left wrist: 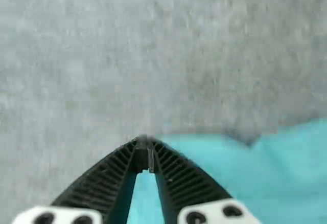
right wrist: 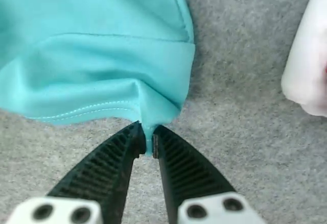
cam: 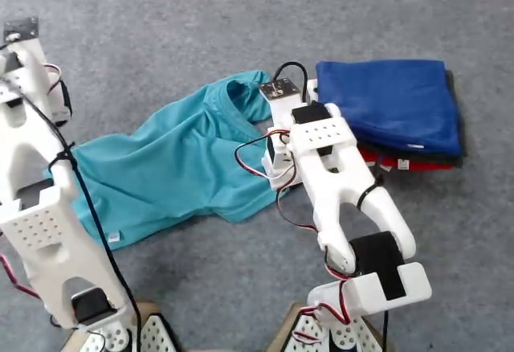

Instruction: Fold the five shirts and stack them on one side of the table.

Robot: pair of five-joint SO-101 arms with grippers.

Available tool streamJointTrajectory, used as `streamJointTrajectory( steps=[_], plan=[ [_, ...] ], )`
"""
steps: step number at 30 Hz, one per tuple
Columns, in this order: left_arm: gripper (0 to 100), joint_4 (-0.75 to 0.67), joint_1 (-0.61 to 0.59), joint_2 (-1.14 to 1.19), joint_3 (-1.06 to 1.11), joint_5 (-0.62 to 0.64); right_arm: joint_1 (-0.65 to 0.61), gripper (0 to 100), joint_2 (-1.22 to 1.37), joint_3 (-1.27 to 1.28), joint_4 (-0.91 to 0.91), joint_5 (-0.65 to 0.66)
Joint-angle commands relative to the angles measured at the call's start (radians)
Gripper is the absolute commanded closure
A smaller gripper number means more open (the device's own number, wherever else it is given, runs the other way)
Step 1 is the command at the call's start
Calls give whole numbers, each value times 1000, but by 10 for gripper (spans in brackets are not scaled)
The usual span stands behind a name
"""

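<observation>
Right gripper (right wrist: 147, 141) nearly closed, its ribbed black fingers (right wrist: 110, 165) pinching a small fold at the hemmed edge of the teal shirt (right wrist: 92, 55). The cloth rises to a peak at the tips and spreads away beyond them. Grey table covering (right wrist: 240, 147) runs along both sides of the fingers.

Left gripper (left wrist: 144, 151) closed tip to tip, right at another edge of the same shirt; whether any cloth is caught between the tips cannot be told. Teal fabric lies beneath these fingers and off to one side. Past the tips a broad stretch of grey covering extends.

In the high view the shirt lies crumpled and unfolded between the two arms, collar toward the far side. One border lies close to the left arm and the opposite border meets the right arm.

A stack of folded shirts (cam: 385, 103), blue on top with black and red edges showing beneath, sits just beside the right gripper on its outer side, apart from the teal shirt. Farther off, grey covering reaches to the table's far edge.
</observation>
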Motion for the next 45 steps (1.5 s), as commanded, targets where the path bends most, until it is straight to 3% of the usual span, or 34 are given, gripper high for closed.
streamJointTrajectory(
  steps=[1,4,9,16,22,25,45],
  plan=[
    [967,201,-64,-38,-97,-8,-9,985,-4,-38,-8,8],
    [951,196,-143,-48,31,-9,-9,985,-4,-38,-8,8],
    [810,198,-245,-55,274,-14,-9,985,-4,-38,-8,8],
    [805,193,-260,-324,581,-34,-9,985,-4,-36,-8,3],
    [809,-41,-288,-400,785,81,-9,985,-4,-36,-2,2],
    [809,-110,-302,-370,812,127,-9,985,-4,-36,-2,0],
    [811,-138,-217,-183,822,161,-15,985,-4,2,-8,0]
  ],
)
